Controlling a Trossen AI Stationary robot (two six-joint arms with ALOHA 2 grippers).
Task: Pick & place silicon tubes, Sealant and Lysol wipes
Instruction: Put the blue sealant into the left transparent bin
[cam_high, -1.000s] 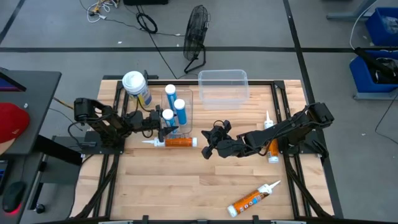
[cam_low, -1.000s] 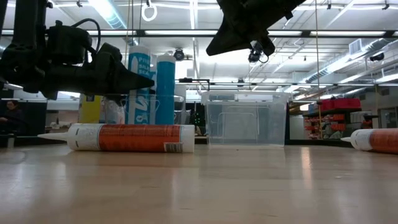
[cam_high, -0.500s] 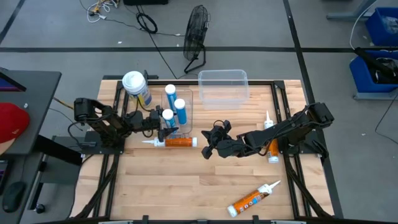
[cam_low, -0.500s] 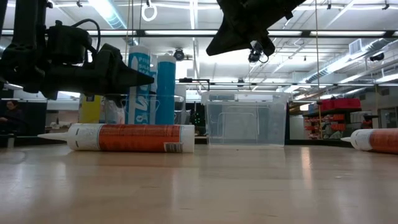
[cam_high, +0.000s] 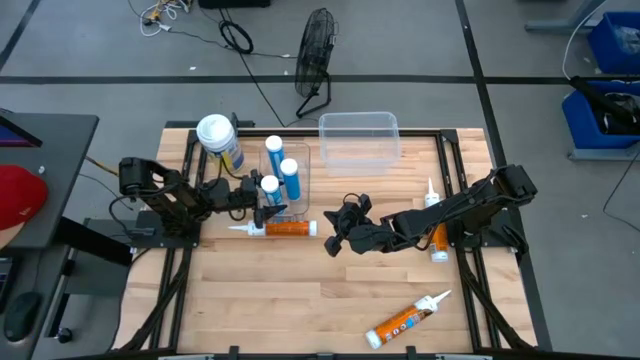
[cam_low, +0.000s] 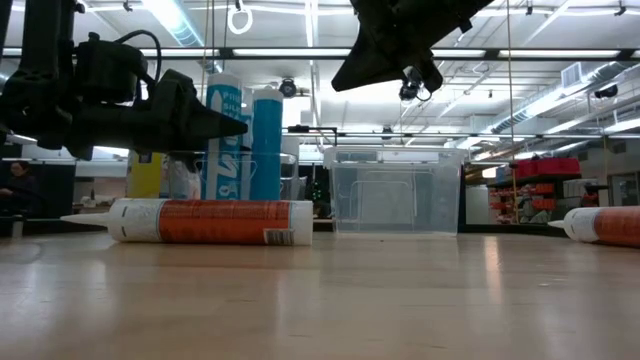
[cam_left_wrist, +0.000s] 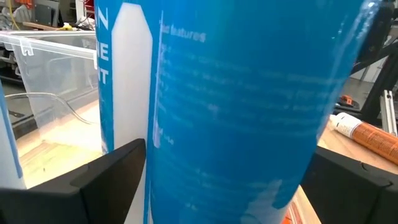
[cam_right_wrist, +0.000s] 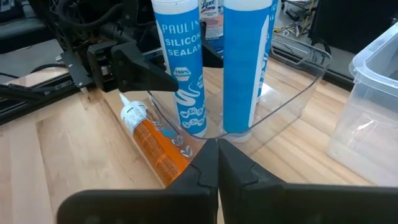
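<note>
High view: left gripper spread wide around upright blue tube in clear bin, not clamping; right gripper fully closed, empty, mid-worktop.

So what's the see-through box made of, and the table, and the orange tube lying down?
The see-through box looks like clear, glossy plastic: you can see the room through its walls. The table looks like pale wood with a smooth sheen, showing plank lines and reflections. The orange tube seems to be plastic or coated card with a shiny printed label and a white plastic nozzle; I can't be certain.
</note>
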